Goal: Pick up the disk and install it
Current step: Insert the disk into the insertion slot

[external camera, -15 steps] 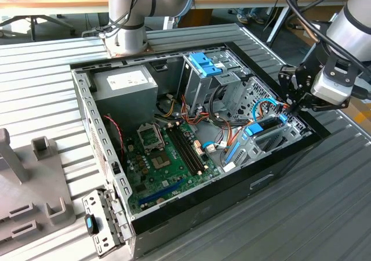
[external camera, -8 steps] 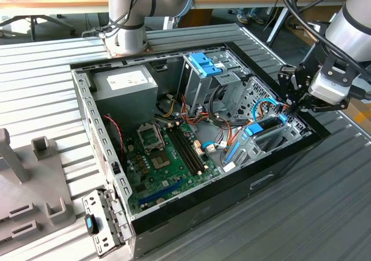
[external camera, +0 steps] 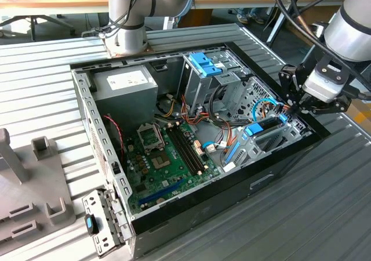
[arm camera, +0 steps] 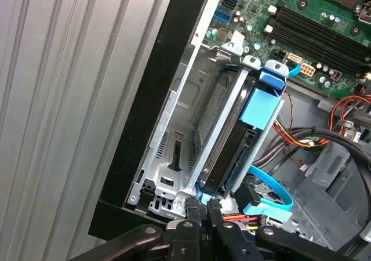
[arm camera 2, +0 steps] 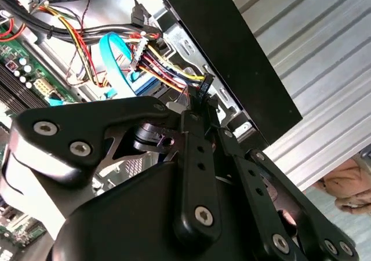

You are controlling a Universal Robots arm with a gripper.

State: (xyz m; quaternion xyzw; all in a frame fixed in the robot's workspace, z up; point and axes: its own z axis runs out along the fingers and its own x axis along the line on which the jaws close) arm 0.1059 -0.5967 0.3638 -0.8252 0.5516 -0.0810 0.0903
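The jaws are drawn close together with only a sliver between them, and in the first wrist view the gripper [arm camera: 203,210] has its tips at the near end of the disk [arm camera: 231,138]. Whether they actually pinch that end or only press against it is hard to make out there. The disk stands on edge in a silver metal bay [arm camera: 174,139], its dark body flanked by blue rails and its blue end tab [arm camera: 264,101] at the far end, toward the motherboard [arm camera: 301,11]. Just beside the tips lie a flat blue cable [arm camera: 272,185] and a bundle of red and yellow wires [arm camera 2: 168,72]. The bay sits against the black wall of the computer case [arm camera: 151,98]. In the exterior view the gripper [external camera: 294,107] hangs over the case's corner at the exterior view's right, above the disk [external camera: 264,126]. The open case lies on a ribbed grey table [external camera: 46,69].
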